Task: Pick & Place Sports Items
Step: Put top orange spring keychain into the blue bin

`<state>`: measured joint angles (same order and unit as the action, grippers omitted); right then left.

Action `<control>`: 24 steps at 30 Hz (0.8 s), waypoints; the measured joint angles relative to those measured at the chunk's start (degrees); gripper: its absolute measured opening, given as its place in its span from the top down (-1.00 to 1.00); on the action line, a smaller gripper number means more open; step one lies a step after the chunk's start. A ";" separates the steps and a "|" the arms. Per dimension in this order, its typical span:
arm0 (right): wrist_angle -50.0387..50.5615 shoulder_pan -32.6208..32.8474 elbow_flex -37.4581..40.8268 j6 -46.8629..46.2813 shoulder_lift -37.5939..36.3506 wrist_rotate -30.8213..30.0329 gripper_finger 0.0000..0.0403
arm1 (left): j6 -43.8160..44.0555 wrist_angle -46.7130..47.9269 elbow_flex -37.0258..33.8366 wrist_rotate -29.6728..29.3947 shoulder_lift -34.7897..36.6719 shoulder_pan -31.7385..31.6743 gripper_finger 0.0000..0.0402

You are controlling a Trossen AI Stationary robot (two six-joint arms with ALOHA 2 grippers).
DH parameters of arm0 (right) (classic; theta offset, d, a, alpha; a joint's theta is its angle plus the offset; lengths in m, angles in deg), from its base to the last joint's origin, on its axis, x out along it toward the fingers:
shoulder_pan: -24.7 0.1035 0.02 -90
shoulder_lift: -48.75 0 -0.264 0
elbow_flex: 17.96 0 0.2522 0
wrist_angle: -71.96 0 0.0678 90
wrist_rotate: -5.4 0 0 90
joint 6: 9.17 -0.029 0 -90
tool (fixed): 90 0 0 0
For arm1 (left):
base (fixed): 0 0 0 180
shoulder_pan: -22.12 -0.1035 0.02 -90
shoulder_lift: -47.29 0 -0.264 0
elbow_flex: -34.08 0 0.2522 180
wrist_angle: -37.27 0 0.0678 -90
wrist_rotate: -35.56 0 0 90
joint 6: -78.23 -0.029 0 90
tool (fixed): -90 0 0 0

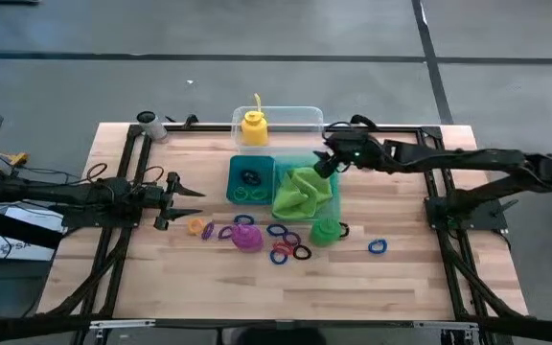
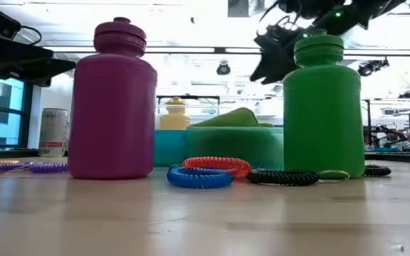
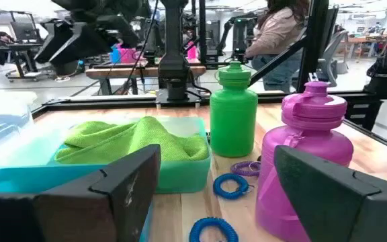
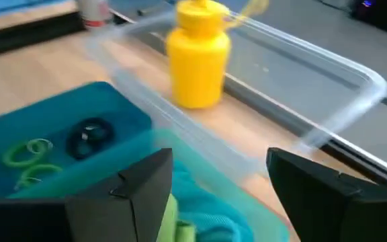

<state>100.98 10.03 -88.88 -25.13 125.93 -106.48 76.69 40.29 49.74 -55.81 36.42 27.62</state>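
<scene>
Overhead, the pale wooden surface (image 1: pixel 420 278) stands on grey floor; beyond it, in the left wrist view, a bright workshop with a person. A small yellow plastic bottle (image 1: pixel 254 126) stands upright inside the clear plastic tub (image 1: pixel 305 117). Above the lime-green cloth (image 1: pixel 300 192), the right gripper (image 1: pixel 326 166) hovers part-open and empty; the left gripper (image 1: pixel 190 191) waits wide open, empty.

A purple bottle (image 2: pixel 114 99) and a green bottle (image 2: pixel 323 107) are seen upright on the table (image 2: pixel 205 213); blue (image 2: pixel 200 177), red (image 2: pixel 218 166) and black (image 2: pixel 283 176) rings are laid between them; a teal tray (image 2: pixel 223 146) and a yellow bottle (image 2: pixel 174 114) are set behind.
</scene>
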 joint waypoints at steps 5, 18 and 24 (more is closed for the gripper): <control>5.04 -3.20 0.13 -3.13 -0.08 -0.54 0.04 | 0.01 0.00 0.00 -0.01 0.02 -0.01 -0.18; -6.55 -12.19 20.44 0.89 -12.58 6.94 0.04 | 0.00 -0.01 0.00 -0.02 0.01 -0.02 -0.18; -3.22 -15.28 23.39 2.79 -15.38 13.01 0.04 | 0.00 -0.02 0.00 -0.01 0.01 -0.01 -0.18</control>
<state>97.76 -5.25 -65.50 -22.34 110.55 -93.46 76.69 40.26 49.73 -55.82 36.43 27.61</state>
